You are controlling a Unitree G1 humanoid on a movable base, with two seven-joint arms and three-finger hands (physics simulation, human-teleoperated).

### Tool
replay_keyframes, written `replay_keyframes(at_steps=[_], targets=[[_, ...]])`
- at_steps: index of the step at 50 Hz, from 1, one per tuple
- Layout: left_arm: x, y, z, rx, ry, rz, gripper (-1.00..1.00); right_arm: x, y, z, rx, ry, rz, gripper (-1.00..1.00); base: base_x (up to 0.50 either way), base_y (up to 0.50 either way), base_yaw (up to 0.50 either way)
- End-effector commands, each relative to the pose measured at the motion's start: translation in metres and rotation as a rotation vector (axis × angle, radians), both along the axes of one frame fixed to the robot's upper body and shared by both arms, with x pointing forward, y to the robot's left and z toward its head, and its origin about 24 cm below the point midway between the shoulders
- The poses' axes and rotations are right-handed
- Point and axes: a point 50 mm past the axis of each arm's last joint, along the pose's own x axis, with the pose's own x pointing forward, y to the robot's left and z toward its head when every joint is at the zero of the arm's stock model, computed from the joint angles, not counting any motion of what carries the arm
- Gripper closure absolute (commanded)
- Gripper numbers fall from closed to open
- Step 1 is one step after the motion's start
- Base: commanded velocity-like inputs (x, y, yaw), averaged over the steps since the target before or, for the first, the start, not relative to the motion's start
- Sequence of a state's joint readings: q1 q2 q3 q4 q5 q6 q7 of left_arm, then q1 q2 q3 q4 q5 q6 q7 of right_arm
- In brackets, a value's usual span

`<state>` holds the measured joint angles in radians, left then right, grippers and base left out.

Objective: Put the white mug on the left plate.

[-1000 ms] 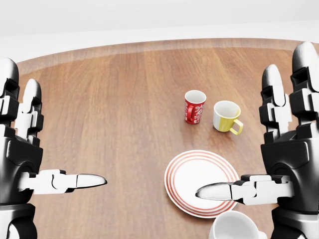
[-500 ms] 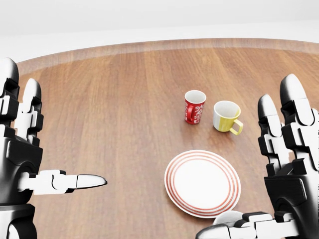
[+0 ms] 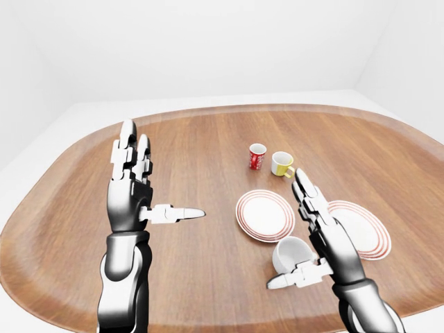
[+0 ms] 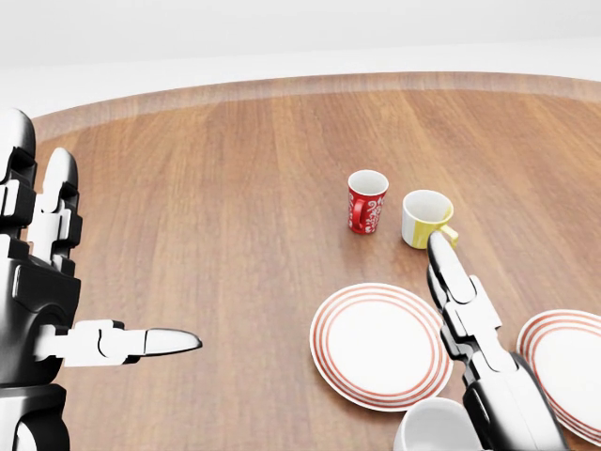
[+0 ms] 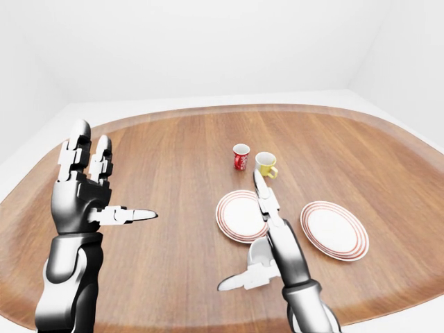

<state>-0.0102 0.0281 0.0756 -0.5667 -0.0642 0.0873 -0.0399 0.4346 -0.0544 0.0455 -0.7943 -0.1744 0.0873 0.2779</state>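
The white mug [image 3: 291,255] stands on the wooden table just below the left plate [image 3: 265,215], a white plate with red rings. My right hand [image 3: 295,232] is open beside the mug's right side, fingers stretched toward the yellow mug and the thumb [image 3: 288,281] under the white mug's lower edge. It is not closed round the mug. In the head view only the mug's rim [image 4: 434,425] shows at the bottom edge. My left hand [image 3: 158,182] is held up open far to the left, thumb pointing right, holding nothing.
A second red-ringed plate [image 3: 362,229] lies right of my right arm. A red patterned mug [image 3: 257,157] and a yellow mug [image 3: 282,164] stand above the left plate. The round table's rim [image 3: 208,111] curves along the top.
My right hand has come down from upright at the head view's right edge and tilted inward beside the white mug, uncovering the right plate. The left hand has not moved.
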Motion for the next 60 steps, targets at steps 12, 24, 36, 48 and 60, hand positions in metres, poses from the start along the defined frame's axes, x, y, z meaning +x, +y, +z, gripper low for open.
replay_keyframes(at_steps=[12, 24, 36, 48, 60], targets=[[0.0, -0.001, 0.0, 0.001, 0.002, -0.002, -1.0, -0.003, 0.0, -0.009, -0.19, 0.068, 0.016, -1.0, 0.0, 0.0, 0.0], [0.0, 0.0, -0.001, 0.001, 0.004, -0.002, -0.99, 0.0, -0.003, 0.005, -0.236, 0.008, -0.002, -1.0, 0.0, 0.0, 0.0], [-0.001, -0.001, 0.001, 0.0, -0.007, -0.002, -0.99, 0.006, -0.011, 0.008, -0.316, 0.001, -0.045, -1.0, 0.0, 0.0, 0.0], [-0.001, -0.001, 0.002, 0.0, -0.009, -0.002, -0.99, 0.012, -0.014, -0.01, -0.38, 0.086, -0.075, -1.0, 0.0, 0.0, 0.0], [-0.001, -0.001, 0.001, 0.0, -0.006, -0.002, -0.99, 0.011, -0.012, -0.029, -0.513, 0.182, -0.058, -1.0, 0.0, 0.0, 0.0]])
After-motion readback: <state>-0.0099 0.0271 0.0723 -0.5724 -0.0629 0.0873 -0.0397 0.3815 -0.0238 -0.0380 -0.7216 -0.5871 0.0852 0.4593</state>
